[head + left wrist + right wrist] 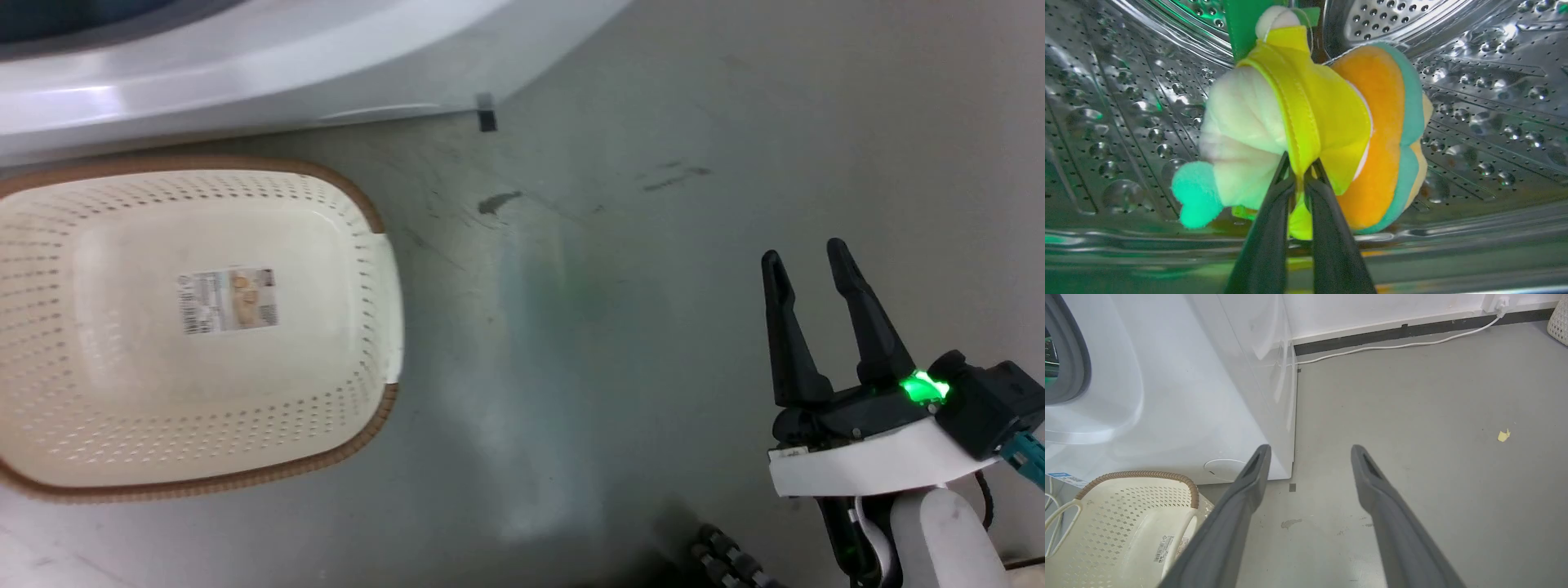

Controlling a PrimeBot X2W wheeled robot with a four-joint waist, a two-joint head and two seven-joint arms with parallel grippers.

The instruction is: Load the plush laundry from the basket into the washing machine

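Observation:
In the left wrist view my left gripper is shut on the yellow garment of the peach-pink plush figure, deep inside the shiny perforated steel drum. The orange burger plush lies right behind the figure, touching it. The cream basket sits on the floor before the white washing machine, with just its label sticker inside. My right gripper hovers open over bare floor to the basket's right; in the right wrist view its fingers frame the washer's corner and bare floor.
Grey floor stretches right of the basket. A white cable runs along the dark skirting at the wall. A small yellow scrap lies on the floor. The washer's grey gasket shows at the far left.

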